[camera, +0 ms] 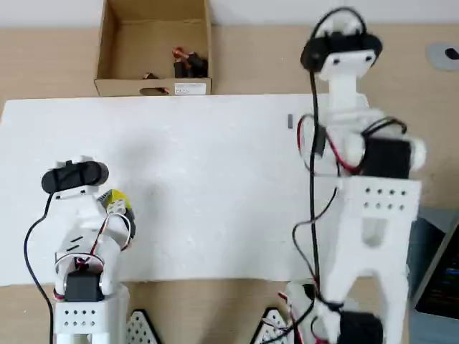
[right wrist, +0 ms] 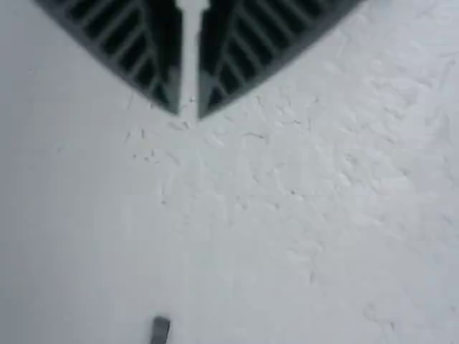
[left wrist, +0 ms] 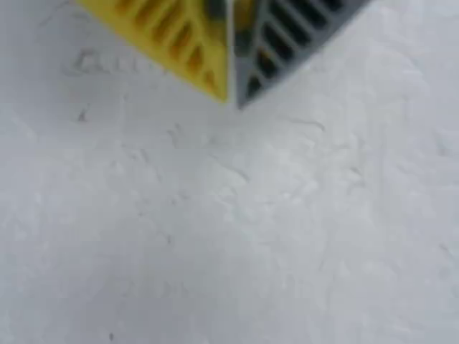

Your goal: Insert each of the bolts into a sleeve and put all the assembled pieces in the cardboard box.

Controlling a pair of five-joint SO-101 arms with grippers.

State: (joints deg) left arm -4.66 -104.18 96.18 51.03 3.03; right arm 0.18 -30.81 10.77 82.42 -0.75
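Left pincer [left wrist: 231, 100] closed and empty, right pincer [right wrist: 188, 111] nearly so; pieces [camera: 188, 63] in cardboard box [camera: 129, 87] indistinct.

Left gripper [left wrist: 231, 99]: one finger [left wrist: 172, 36] yellow, other grey, both slotted. Right gripper [right wrist: 188, 109]: dark grey, same slotted pattern. Mat [camera: 215, 186]: white, faintly pitted. Box [camera: 107, 50] beyond mat's far edge: brown; pieces [camera: 189, 63] inside black, reddish. Table [camera: 43, 50]: tan.
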